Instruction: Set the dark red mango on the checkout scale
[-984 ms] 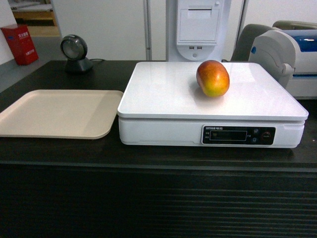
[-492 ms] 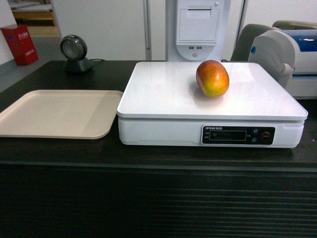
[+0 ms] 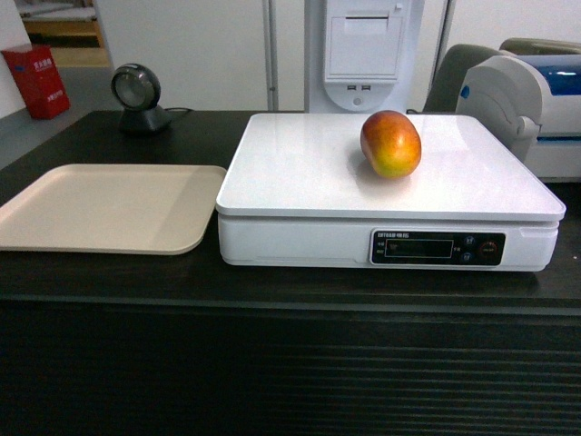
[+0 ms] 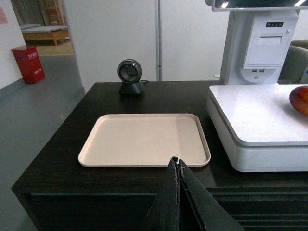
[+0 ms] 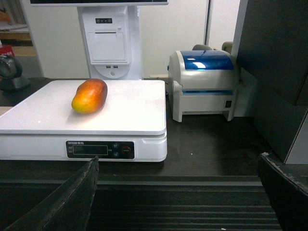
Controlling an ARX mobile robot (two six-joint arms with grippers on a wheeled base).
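The mango (image 3: 390,143), red-orange with a yellow-green underside, lies on the white scale (image 3: 300,173), right of the platform's middle; it also shows in the right wrist view as mango (image 5: 89,96) on scale (image 5: 130,110) and at the right edge of the left wrist view, mango (image 4: 300,99). The scale stands on the dark checkout (image 3: 290,363) counter. My left gripper (image 4: 176,160) is shut and empty, held in front of the counter's ribbed face. My right gripper (image 5: 179,166) is open wide, empty, off the counter's front edge. Neither gripper appears in the head view.
A beige tray (image 3: 104,207) lies left of the scale. A round black scanner (image 3: 137,98) stands at the back left. A white receipt terminal (image 3: 363,50) rises behind the scale, and a label printer (image 5: 204,84) sits to its right. A red box (image 3: 36,82) stands on the floor.
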